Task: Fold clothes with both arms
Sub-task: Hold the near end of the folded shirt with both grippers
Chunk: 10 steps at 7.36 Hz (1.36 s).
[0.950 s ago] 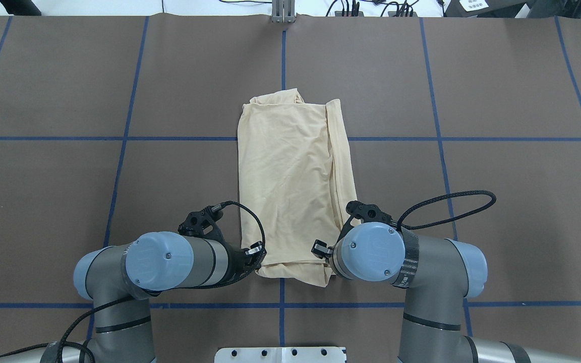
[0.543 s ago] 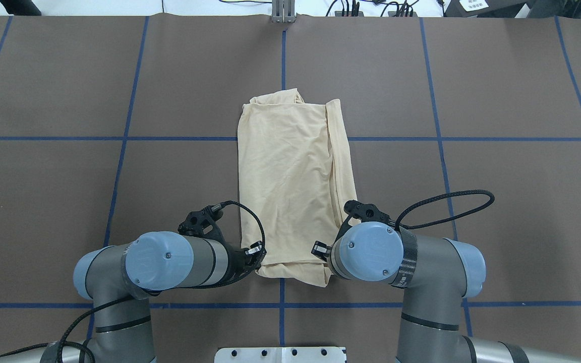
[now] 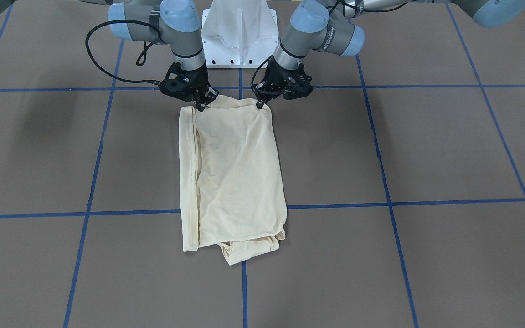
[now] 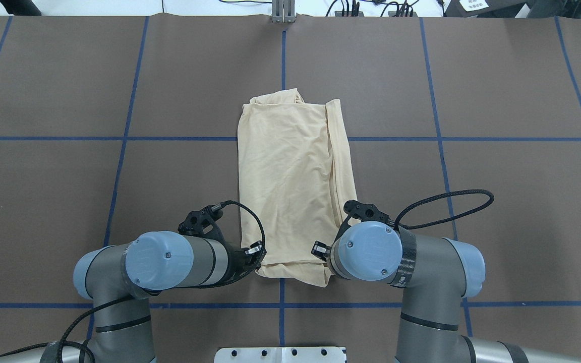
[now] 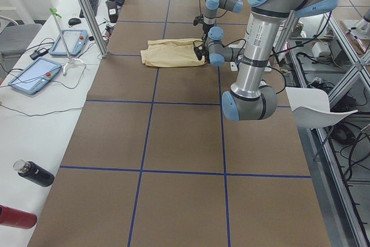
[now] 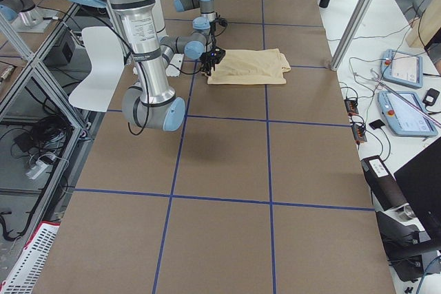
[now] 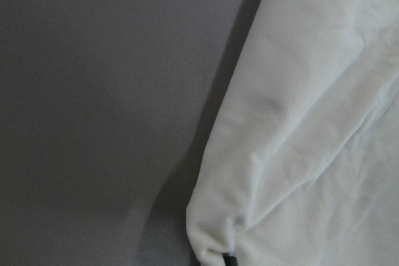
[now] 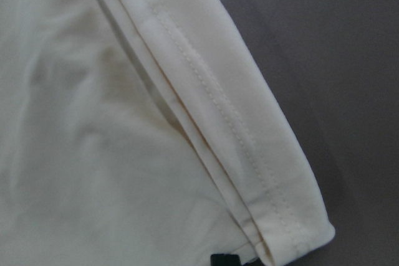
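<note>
Shirt, cream and folded into a long strip, lies flat at the middle of the brown table, one short end toward the robot. On my left, the left gripper pinches that end's left corner, and the cloth puckers at its fingertip. On my right, the right gripper is shut just left of the hemmed right corner.
</note>
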Tool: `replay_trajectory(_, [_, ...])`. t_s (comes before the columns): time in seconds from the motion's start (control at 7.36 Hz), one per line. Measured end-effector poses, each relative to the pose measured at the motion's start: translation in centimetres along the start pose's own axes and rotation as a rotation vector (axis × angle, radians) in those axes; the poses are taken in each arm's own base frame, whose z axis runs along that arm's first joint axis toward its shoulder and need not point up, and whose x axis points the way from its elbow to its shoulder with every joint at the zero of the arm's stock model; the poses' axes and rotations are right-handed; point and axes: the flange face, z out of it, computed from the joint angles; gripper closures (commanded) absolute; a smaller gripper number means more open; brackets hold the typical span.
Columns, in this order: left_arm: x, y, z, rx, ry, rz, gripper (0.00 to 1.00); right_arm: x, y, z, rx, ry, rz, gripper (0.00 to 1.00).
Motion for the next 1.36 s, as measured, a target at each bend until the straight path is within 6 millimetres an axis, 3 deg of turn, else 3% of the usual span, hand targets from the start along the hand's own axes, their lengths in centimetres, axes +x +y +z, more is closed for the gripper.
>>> replay_trajectory(1.36, [0.03,-0.09,-0.03,0.001,0.001,0.001,1.00,-0.23,-0.67,0.71,0.014,0.005,0.011,0.04])
